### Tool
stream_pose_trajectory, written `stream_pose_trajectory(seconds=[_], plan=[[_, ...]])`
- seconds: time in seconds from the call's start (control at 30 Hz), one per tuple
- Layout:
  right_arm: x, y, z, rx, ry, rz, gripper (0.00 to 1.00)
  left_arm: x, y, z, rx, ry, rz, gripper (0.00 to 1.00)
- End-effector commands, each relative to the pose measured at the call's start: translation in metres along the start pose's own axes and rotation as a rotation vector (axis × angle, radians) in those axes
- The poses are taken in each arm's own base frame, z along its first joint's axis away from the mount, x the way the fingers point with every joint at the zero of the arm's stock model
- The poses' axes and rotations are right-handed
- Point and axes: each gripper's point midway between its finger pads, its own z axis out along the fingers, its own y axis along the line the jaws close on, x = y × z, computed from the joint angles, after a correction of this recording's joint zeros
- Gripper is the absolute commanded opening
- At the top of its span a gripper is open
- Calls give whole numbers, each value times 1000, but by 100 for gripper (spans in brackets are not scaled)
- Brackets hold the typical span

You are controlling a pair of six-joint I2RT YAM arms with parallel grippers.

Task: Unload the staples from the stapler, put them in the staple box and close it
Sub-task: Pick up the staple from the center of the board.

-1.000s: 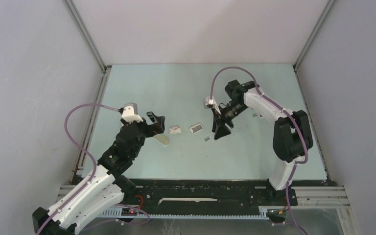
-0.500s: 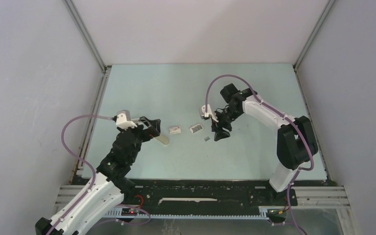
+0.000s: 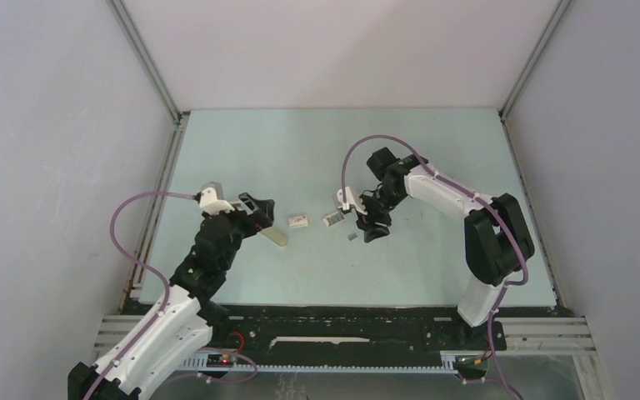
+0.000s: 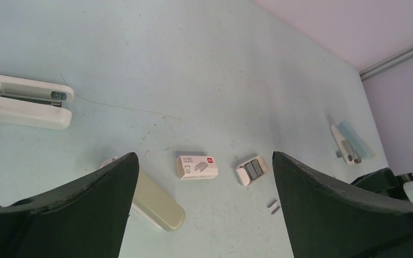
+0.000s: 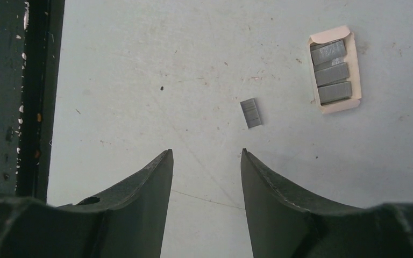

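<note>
**Change.** The right gripper (image 5: 205, 156) has been coming down towards the table (image 3: 433, 275) and is now hanging close above the loose staples (image 5: 251, 113). The left arm has barely been shifting. Judged from this, one strip is already out and the right arm is lining up on it.

**Right jaws.** Standing part-spread and gripping nothing, with only bare table showing in the gap. The strip is lying flat just ahead of the tips, untouched.

**Left gripper** (image 3: 260, 210). Jaws standing fully spread and holding nothing, hovering over the beige stapler (image 4: 156, 201) without clearly touching it.

**Staples.** The short grey strip is lying alone on the table, near the opened staple box (image 5: 333, 70) but apart from it. That box is showing several grey blocks inside.

**Other items.**
- A closed staple box (image 4: 196, 166) is sitting between the beige stapler and the opened box.
- A white stapler (image 4: 24, 100) is lying opened out, well apart at the left. Whether its channel is carrying staples I cannot tell.
- A pale blue stapler (image 4: 349, 141) is lying far off to the right.
</note>
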Motion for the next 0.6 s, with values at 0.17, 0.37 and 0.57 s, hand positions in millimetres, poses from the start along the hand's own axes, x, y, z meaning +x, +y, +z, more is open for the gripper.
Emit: stream_pose_trajectory(seconds=[0.17,0.37,0.57], plan=[[4,-7,4,13,16,-49,58,-7,-1,7,13,-28,-48,100],[5,-8,6,8,16,-57,58,-4,5,8,2,-28,-70,100],[6,-7,8,3,23,-64,58,-1,9,10,-6,-20,-76,100]])
